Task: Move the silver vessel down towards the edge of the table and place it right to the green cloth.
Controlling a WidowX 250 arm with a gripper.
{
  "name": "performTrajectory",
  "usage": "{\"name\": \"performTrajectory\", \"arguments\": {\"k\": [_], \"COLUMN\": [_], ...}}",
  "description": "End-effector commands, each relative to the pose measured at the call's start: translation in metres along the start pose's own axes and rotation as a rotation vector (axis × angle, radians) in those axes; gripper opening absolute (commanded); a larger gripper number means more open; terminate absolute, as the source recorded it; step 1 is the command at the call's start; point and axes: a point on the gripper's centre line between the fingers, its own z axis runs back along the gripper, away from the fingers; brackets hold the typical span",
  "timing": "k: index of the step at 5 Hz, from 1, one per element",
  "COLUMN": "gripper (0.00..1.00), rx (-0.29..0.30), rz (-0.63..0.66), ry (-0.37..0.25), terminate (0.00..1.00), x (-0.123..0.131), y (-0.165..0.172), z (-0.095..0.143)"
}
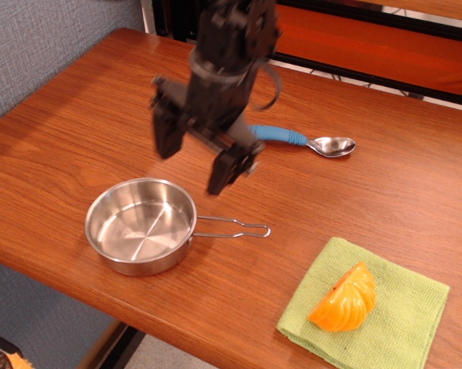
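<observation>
The pan (141,224) sits near the table (54,161) edge, left of the cloth (403,307) in this view, apart from it, while the gripper (196,154) hovers above, jaws spread and empty, so placement looks done.

Wood-grain table (77,123) with silver vessel (141,236), blue-handled spoon (307,141), green cloth (396,323) under orange wedge (344,299).
</observation>
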Motion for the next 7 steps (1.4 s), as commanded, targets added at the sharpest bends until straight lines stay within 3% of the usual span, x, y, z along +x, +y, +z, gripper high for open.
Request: {"name": "performTrajectory", "arguments": {"k": [1, 3, 5, 6, 7], "gripper": [1.0, 1.0, 1.0, 1.0, 1.0], "rx": [-0.086, -0.156, -0.237, -0.237, -0.237], "rz": [0.107, 0.083, 0.007, 0.007, 0.007], "ry": [-0.136, -0.203, -0.233, -0.233, -0.233], "terminate": [0.0, 0.0, 0.0, 0.0, 1.0], "x": [0.039, 0.06, 0.064, 0.064, 0.064], "y": [-0.002, -0.018, -0.042, -0.042, -0.042], "z": [0.035, 0.088, 0.103, 0.103, 0.103]}}
